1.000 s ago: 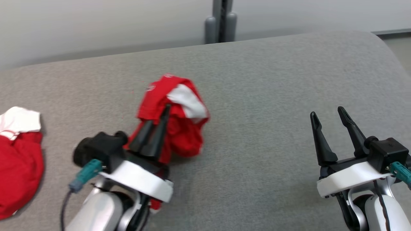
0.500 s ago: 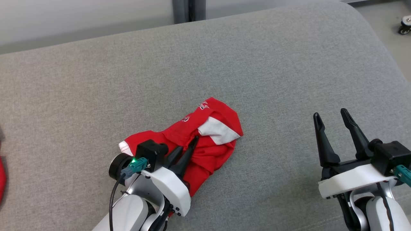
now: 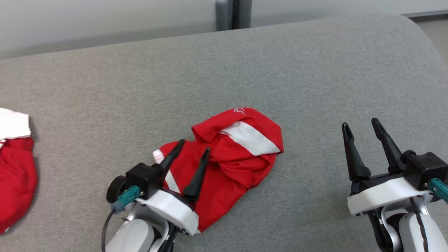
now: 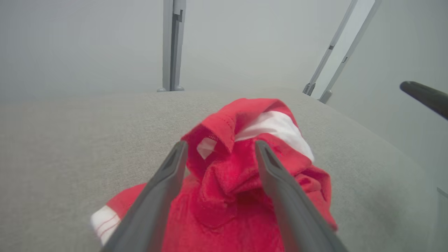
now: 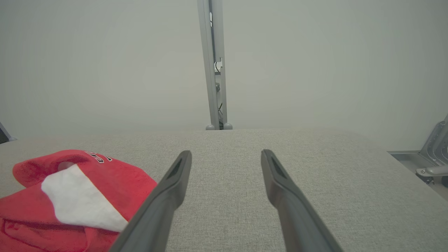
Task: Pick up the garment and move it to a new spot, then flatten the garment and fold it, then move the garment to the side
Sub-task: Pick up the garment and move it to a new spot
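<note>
Garment [image 3: 241, 157] crumpled, red with a white patch, mid pad [image 3: 315, 70]. Left gripper [image 3: 194, 145] over its near-left part, fingers spread wide, gripping nothing. Right gripper [image 3: 359, 123] wide too, empty, well off right. Another red cloth [image 3: 15, 182] at far left edge.

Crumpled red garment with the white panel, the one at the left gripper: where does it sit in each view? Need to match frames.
Head view: red garment lower centre, at the open left gripper.
Left wrist view: centre, behind that gripper's two fingers.
Right wrist view: lower-left corner.
Shared landmark: grey upright post behind the grey fabric surface.
</note>
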Controlling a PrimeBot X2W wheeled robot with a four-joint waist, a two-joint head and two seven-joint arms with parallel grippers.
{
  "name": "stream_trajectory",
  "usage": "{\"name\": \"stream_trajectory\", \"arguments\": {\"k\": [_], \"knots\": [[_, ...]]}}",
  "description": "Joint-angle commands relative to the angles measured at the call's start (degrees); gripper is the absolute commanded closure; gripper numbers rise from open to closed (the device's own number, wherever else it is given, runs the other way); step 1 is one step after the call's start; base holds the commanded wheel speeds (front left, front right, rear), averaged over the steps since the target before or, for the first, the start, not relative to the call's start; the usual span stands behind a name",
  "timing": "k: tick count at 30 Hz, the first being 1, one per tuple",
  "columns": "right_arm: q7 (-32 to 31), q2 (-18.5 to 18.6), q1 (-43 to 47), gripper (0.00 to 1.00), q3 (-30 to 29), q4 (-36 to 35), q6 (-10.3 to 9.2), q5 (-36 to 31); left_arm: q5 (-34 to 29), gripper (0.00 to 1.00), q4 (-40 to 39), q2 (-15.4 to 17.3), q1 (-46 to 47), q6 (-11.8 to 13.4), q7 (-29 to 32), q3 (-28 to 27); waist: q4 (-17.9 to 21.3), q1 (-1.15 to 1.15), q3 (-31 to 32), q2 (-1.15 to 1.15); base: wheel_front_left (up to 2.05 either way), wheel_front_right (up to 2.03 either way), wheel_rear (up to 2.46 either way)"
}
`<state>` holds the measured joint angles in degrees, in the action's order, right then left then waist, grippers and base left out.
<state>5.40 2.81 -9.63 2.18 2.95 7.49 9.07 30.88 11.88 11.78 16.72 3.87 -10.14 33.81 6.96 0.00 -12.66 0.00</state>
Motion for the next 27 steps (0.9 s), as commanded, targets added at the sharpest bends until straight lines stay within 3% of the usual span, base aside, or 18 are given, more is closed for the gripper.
{"name": "stream_trajectory", "arguments": {"k": [1, 9, 17, 27], "knots": [[-0.24, 0.23, 0.51, 0.00, -0.23, -0.27, 0.01, -0.36, 0.04, 0.00, -0.68, 0.70, -0.76, 1.01, -0.88, -1.10, -0.97, 0.00, 0.91, 0.00, 0.00, 0.00, 0.00], [-1.19, 0.22, 1.57, 0.00, -0.78, -0.89, 0.01, -1.11, 0.70, 0.00, -5.25, 3.77, -3.88, 5.97, -3.99, -8.69, -3.38, 0.00, 3.35, 0.00, 0.00, 0.00, 0.00], [-2.23, 0.23, 3.16, 0.00, -1.06, -1.28, 0.01, -1.49, 0.43, 0.00, -9.05, 8.02, -8.15, 9.34, -4.70, -15.80, -5.34, 0.00, 6.47, 0.00, 0.00, 0.00, 0.00], [-3.39, 0.22, 5.51, 0.00, -1.61, -2.37, 0.01, -1.73, -0.11, 0.00, -13.75, 11.48, -13.82, 11.64, -3.14, -17.72, -6.54, 0.00, 9.14, 0.00, 0.00, 0.00, 0.00]]}}
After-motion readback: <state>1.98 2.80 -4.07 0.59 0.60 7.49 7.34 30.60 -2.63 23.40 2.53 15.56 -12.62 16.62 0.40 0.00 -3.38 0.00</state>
